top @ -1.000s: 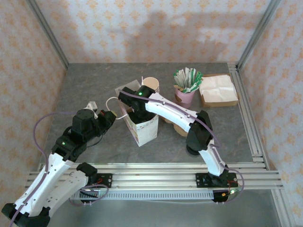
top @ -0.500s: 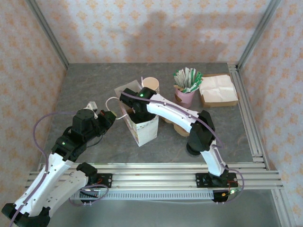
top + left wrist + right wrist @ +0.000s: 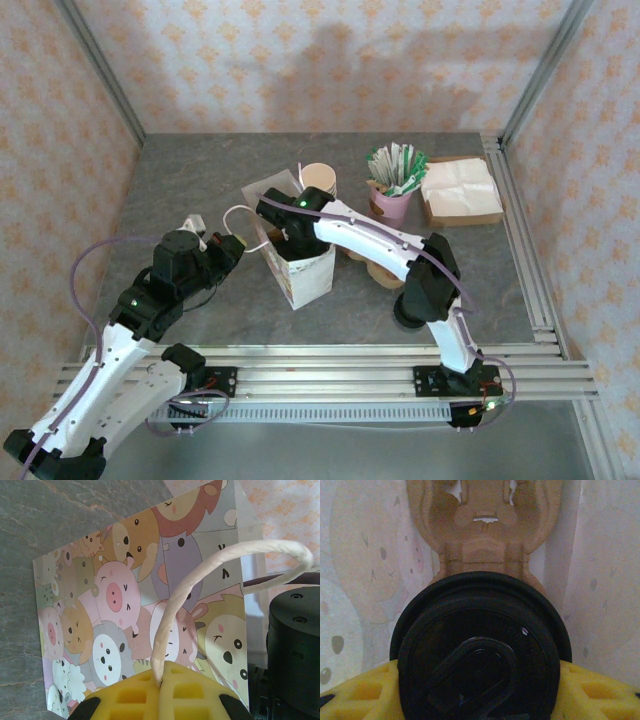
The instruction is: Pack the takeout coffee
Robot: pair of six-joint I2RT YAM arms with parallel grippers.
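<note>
A cartoon-animal paper bag (image 3: 308, 277) (image 3: 125, 595) stands open at mid-table. My left gripper (image 3: 233, 246) (image 3: 164, 682) is shut on the bag's white twisted handle (image 3: 192, 585), pulling it to the left. My right gripper (image 3: 287, 238) (image 3: 480, 685) reaches down into the bag's mouth. Its yellow fingers (image 3: 362, 692) are shut on the takeout coffee (image 3: 480, 652), seen from above as a round black lid; the cup under the lid is hidden. A brown cardboard carrier (image 3: 482, 527) lies below it inside the bag.
Behind the bag stands a stack of lidless cream cups (image 3: 319, 179). A pink cup of green sachets (image 3: 393, 186) and a cardboard tray of napkins (image 3: 461, 192) sit back right. Brown round pieces (image 3: 384, 273) lie under the right arm. Aluminium rails (image 3: 330, 360) run along the near edge.
The right arm has shifted slightly to the right and lower into the bag with the coffee. The left arm has held still on the handle.
</note>
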